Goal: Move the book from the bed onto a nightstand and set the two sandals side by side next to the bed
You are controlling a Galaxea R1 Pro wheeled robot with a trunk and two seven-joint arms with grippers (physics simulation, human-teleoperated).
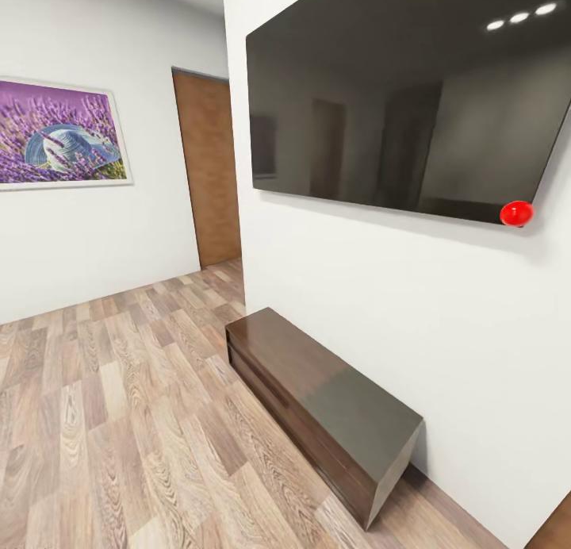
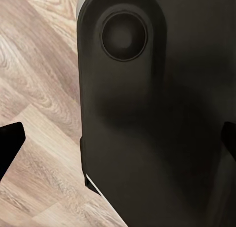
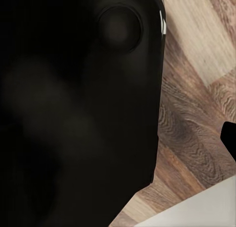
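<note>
Transit stage. Left gripper (image 2: 118, 138) fingertips sit at opposite frame edges, apart and empty, before the robot's dark body (image 2: 147, 113); right gripper's spread cannot be told. Beyond: wood floor (image 1: 103, 406), low dark bench (image 1: 317, 398) beneath the wall screen (image 1: 404, 97). Book and sandals unseen, orientation unknown; next, find the bed.

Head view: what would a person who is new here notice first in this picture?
Probably the large black wall-mounted television on the white wall at the right, with a small red ball-like marker at its lower right corner. Below it, a long low dark brown bench stands on the wood-plank floor. At the left hangs a purple lavender picture.
</note>
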